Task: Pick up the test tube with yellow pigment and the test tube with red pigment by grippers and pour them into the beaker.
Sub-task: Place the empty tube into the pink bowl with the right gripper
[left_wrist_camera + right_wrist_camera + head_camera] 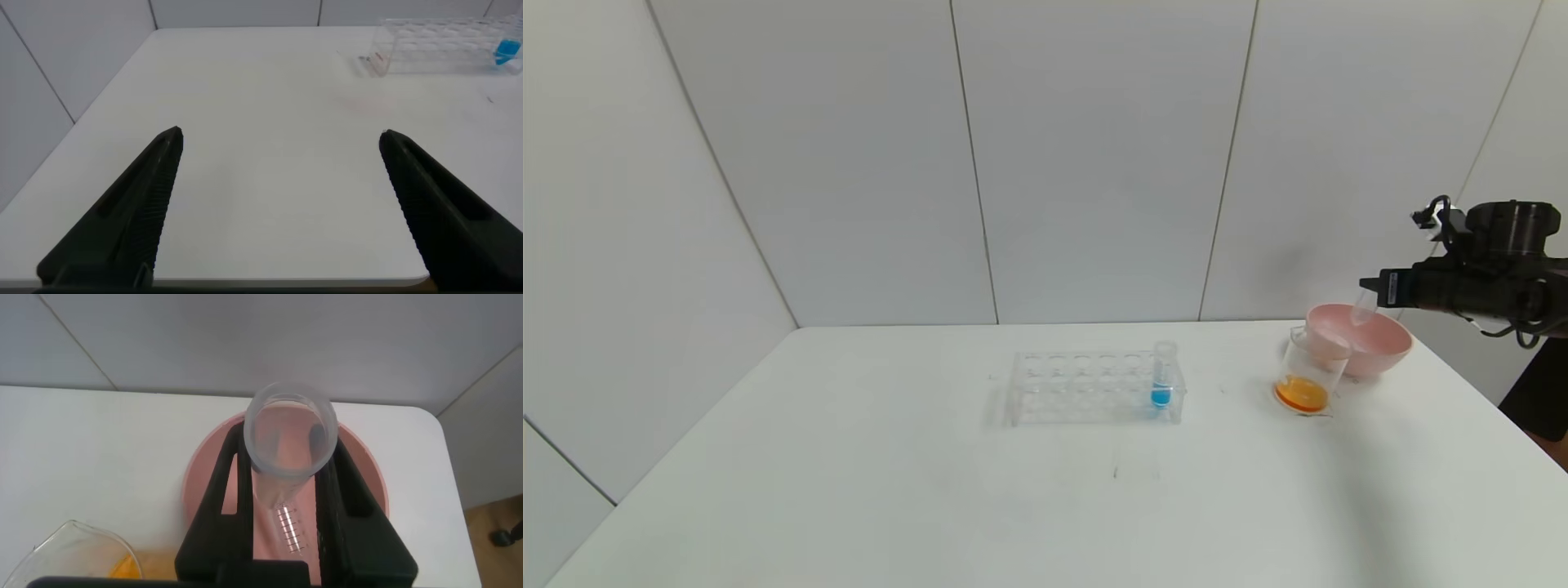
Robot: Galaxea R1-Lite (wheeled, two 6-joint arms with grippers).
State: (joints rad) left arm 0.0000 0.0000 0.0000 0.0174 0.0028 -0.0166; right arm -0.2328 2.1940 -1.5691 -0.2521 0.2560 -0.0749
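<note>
Nearest the robot, the left gripper (278,204) hung parked over the bare near-left part of the white table (849,490), its two black pointed jaws standing wide apart with nothing between them.

Farther out, a clear plastic tube rack (1094,388) stood mid-table, holding only one small tube with blue liquid (1162,377) at its right end; that one was no part of the job.

To the right of the rack stood the small clear straight-sided beaker (1307,374), with orange liquid pooled at its bottom, so both pigments appeared to have gone in already. Just behind it, touching or nearly so, sat the pink round plastic bowl (1372,339).

Farthest right, the right gripper (286,498) was held above the bowl, its black jaws clamped on a clear ridged-top test tube (290,441) that looked empty; which pigment it had carried could not be told, and the other task tube lay in the bowl.

The step in hand seemed to be dropping the spent tube into the bowl. To do it well, the gripper should be centred over the bowl and kept off the beaker, lowered before the jaws part so the tube does not bounce out, then lifted straight up.
</note>
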